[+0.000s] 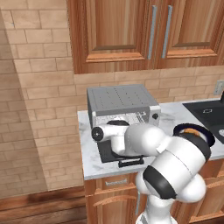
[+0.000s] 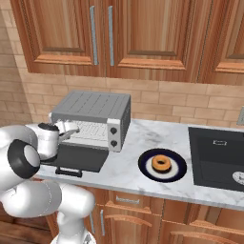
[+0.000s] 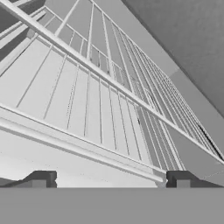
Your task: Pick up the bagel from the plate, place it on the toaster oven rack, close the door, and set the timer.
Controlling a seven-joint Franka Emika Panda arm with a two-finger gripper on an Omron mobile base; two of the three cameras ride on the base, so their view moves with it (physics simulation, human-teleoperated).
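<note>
The bagel [image 2: 161,164] lies on the plate [image 2: 145,164] on the marble counter, to the right of the toaster oven [image 2: 93,107]. In the left base view my arm hides part of the plate [image 1: 205,131], and a sliver of the bagel [image 1: 190,130] shows. The door [image 2: 83,157] hangs open and flat, its black handle towards me. My gripper [image 2: 71,131] reaches into the oven mouth, well left of the plate. Seen from the hand, the toaster oven rack [image 3: 87,109] lies close ahead, and the gripper [image 3: 110,179] is open with nothing between its fingertips.
A black sink [image 2: 217,155] is set into the counter right of the plate. Wooden cabinets [image 2: 109,33] hang above the oven, over a brick wall. The oven's knobs [image 2: 113,136] sit on its right front. A brick side wall [image 1: 26,109] stands left of the counter.
</note>
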